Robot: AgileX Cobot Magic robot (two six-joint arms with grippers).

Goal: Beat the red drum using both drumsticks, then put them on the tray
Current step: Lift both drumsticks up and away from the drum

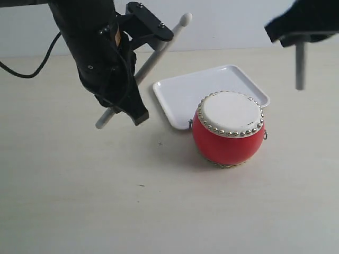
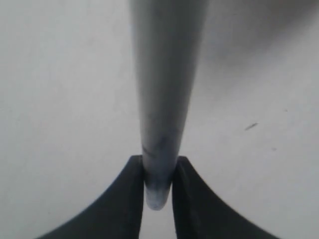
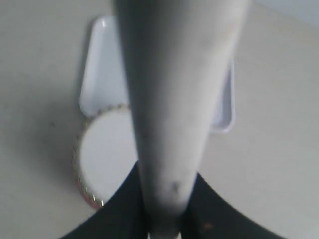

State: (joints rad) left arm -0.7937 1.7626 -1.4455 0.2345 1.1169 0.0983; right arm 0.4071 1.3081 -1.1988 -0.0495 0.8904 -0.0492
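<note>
The red drum (image 1: 229, 132) stands on the table with its off-white studded skin up; it also shows in the right wrist view as the drum (image 3: 107, 154). Behind it lies the white tray (image 1: 188, 90), seen again as the tray (image 3: 102, 64). My left gripper (image 2: 158, 186) is shut on one drumstick (image 2: 167, 89), held high and slanted to the left of the drum, this drumstick (image 1: 153, 58) pointing up to the right. My right gripper (image 3: 167, 211) is shut on the other drumstick (image 3: 174, 99), raised above and right of the drum, its end (image 1: 300, 66) hanging down.
The pale table (image 1: 79, 201) spreads wide in front of and left of the drum. A black cable (image 1: 32, 66) trails at the far left. A light wall runs along the back edge.
</note>
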